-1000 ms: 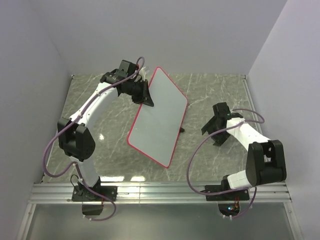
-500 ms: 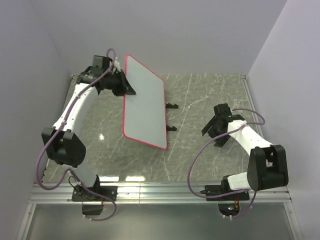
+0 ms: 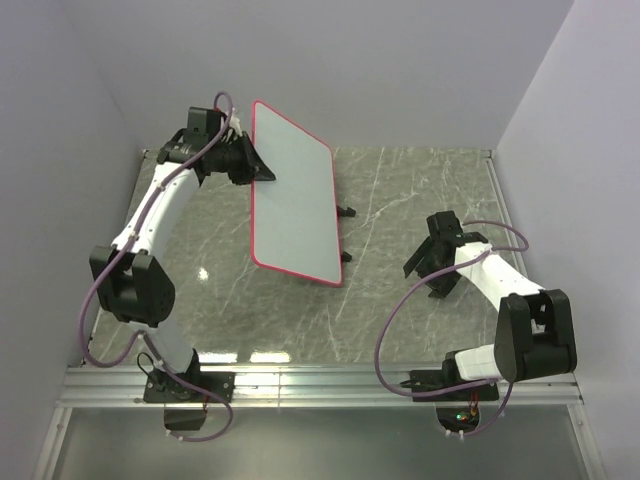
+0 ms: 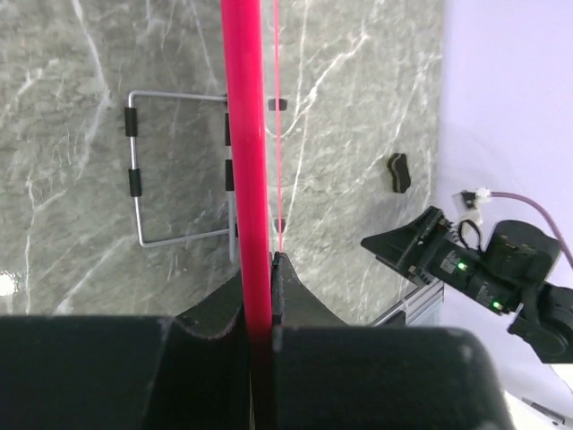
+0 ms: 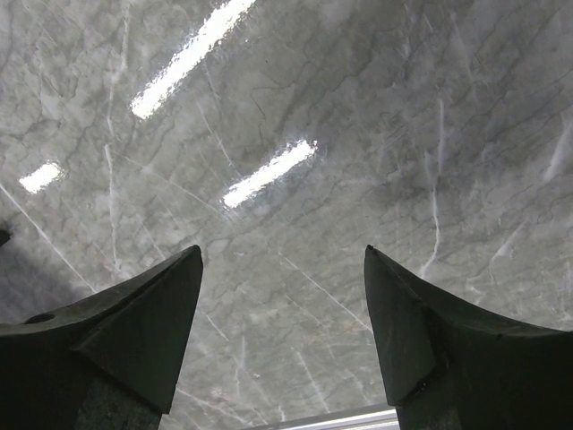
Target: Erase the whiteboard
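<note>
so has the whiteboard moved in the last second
Yes. The whiteboard, clamped by the left gripper, has swung left in the top view, ending nearer the far left corner of the table and standing more upright.

Table: I see a grey, marble-veined table (image 3: 420, 190), glossy, with bright patches of reflected light.
Near edge: a ribbed metal rail (image 3: 330, 382) runs along it and carries both arm bases (image 3: 188, 386).
Lying on it: one small black object (image 4: 397, 173) near the wall; I can't name it.
Unsure: the wire stand (image 4: 136, 170) sits behind the whiteboard (image 3: 295, 200); I can't tell whether its black feet touch the table.
</note>
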Controlling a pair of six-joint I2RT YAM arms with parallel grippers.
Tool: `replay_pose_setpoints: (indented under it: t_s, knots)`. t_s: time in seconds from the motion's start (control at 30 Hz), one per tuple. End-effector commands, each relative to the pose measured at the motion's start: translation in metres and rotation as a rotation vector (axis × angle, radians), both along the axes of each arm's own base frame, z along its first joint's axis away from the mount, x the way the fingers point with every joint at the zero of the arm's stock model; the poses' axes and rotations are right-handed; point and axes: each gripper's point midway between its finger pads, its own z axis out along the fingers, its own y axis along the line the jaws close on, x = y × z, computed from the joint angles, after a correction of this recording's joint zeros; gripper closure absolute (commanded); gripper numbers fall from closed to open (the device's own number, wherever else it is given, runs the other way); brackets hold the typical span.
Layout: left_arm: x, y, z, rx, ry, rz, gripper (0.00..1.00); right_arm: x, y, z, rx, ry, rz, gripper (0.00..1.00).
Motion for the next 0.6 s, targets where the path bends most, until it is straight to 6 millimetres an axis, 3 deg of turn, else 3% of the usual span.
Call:
replay_pose_setpoints:
  t_s: [0.0,0.27,0.57]
  knots:
    - [0.014,-0.019,0.052,-0.080,-0.178,-0.081,1.00,0.002,-0.003,0.003,-0.011,-0.020,0.010,0.21]
    - [0.033,-0.029,0.003,0.008,-0.100,-0.148,1.00,0.006,-0.004,0.006,-0.025,-0.011,0.028,0.21]
    - [0.019,-0.030,-0.058,0.130,0.019,-0.281,1.00,0.008,-0.002,0.002,-0.019,0.016,0.052,0.21]
